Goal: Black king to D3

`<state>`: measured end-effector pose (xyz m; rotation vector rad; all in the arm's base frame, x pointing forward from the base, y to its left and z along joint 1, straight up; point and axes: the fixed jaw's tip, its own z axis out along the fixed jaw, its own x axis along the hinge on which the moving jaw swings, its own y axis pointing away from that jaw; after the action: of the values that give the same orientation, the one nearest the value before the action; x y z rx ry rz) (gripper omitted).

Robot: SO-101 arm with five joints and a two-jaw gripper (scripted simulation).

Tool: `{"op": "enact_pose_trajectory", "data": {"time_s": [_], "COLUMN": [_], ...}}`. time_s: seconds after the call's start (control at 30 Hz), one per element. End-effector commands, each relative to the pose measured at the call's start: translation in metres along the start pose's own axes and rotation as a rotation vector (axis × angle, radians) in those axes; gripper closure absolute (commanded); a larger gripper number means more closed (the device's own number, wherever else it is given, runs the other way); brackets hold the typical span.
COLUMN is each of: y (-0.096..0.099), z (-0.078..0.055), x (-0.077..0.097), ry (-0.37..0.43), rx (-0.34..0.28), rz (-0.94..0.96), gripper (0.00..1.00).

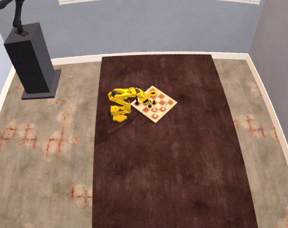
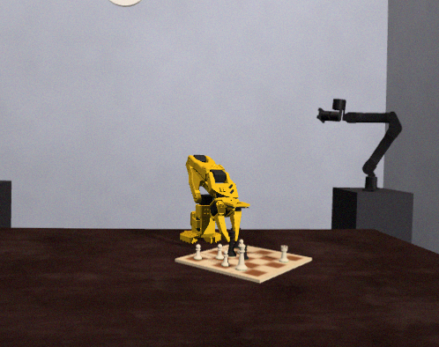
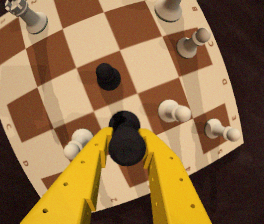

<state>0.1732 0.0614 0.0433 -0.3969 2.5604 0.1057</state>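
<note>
1. While the yellow arm bends over the chessboard (image 3: 207,66), its gripper (image 3: 126,147) pinches the black king (image 3: 126,143) between both jaws.
2. That king is above the board, a row in from the near edge, seemingly lifted, though the wrist view leaves this uncertain.
3. Another black piece (image 3: 107,76) stands just beyond it.
4. White pieces (image 3: 173,111) stand around it.
</note>
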Motion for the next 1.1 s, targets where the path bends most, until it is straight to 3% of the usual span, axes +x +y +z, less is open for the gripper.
{"op": "enact_pose_trajectory", "data": {"time_s": [0.0,1.07], "y": [0.0013,0.0012], "z": [0.0012,0.0008], "x": [0.0027,0.0005], "ry": [0.011,0.011], "rx": [-0.004,-0.004], "rz": [-0.012,-0.011], "gripper": [1.00,0.97]}}
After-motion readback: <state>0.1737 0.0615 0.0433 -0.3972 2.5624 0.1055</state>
